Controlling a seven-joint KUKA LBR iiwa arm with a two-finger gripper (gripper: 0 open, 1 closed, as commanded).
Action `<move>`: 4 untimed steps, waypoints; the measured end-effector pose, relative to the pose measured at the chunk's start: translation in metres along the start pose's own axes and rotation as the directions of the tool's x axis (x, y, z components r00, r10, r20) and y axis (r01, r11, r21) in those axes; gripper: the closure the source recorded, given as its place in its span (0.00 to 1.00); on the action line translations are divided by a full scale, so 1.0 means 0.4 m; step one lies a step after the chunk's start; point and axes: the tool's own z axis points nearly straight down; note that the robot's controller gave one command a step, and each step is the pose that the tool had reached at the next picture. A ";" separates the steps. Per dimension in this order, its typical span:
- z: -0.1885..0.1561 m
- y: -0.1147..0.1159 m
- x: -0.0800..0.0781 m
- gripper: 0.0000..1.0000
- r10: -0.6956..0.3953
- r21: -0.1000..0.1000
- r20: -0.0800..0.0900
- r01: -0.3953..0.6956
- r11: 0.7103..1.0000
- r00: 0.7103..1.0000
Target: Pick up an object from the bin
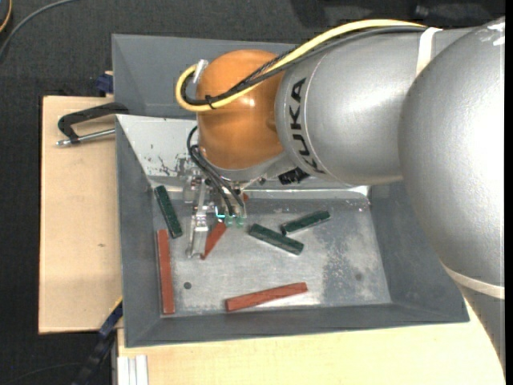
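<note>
Claw over short red stick

Three red bars, three dark green bars (two of these just beside each other)

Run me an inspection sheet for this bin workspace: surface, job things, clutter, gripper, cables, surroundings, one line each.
Surface: grey metal bin, floor scuffed, with dark specks toward the far-left corner.
Job's things: short red-brown stick, left of centre, right at the gripper.
Clutter: dark green stick near the left wall; long red-brown stick along the left wall; red-brown stick by the front wall; pair of dark green sticks meeting near the centre.
Gripper: gripper low in the bin beside the short stick; grasp not discernible.
Cables: yellow cable and black ones looped over the orange wrist cover.
Surroundings: dark floor with a grey cable.
</note>
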 end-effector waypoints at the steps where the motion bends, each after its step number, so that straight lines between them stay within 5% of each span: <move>1: 0.257 -0.123 -0.043 0.00 -0.455 0.004 0.002 0.455 0.890 0.890; 2: 0.173 -0.119 -0.050 0.00 -0.656 0.008 0.015 0.656 0.755 0.755; 3: 0.176 -0.148 -0.061 0.00 -0.857 0.010 0.010 0.857 0.515 0.515; 4: 0.252 -0.123 -0.095 0.00 -0.940 0.010 0.008 0.940 0.340 0.340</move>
